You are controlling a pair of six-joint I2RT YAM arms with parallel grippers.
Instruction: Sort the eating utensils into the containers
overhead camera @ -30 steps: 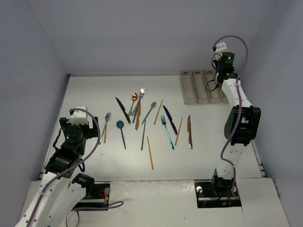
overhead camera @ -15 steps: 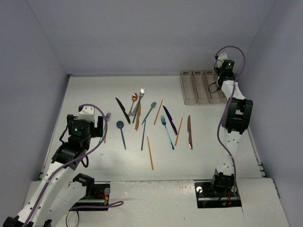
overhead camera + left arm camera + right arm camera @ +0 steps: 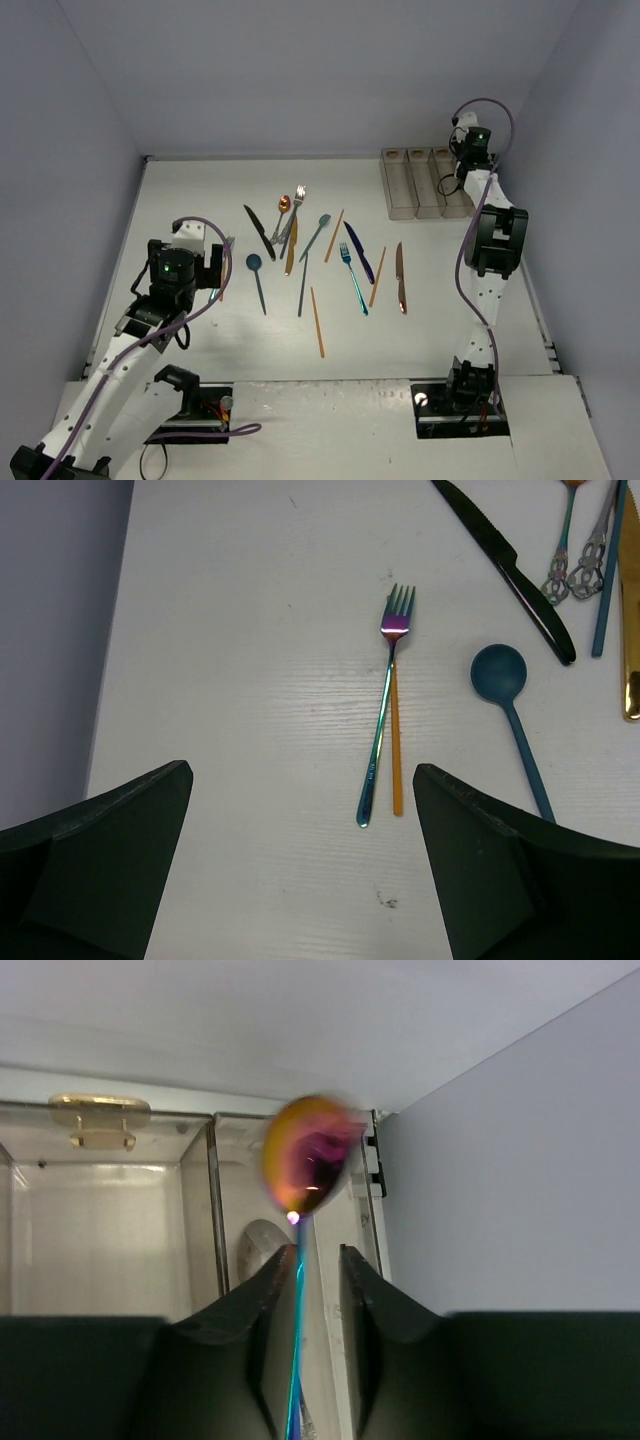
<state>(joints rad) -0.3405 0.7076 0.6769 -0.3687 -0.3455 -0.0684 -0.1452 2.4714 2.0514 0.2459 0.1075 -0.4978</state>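
Right gripper (image 3: 312, 1252), jaws narrowly apart, has a blurred iridescent spoon (image 3: 312, 1155) upright between them, over the bins (image 3: 425, 185) at 1 o'clock. Left gripper (image 3: 300, 770) gapes wide, with a fork (image 3: 383, 705) and chopstick (image 3: 396, 740) side by side at its 12 o'clock.

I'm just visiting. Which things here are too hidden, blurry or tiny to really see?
- Right wrist view: the spoon is smeared by motion; whether the right gripper grips its handle is unclear.
- Top view: what lies in the bins is too small.
- Left wrist view: the black knife is cut by the top edge.
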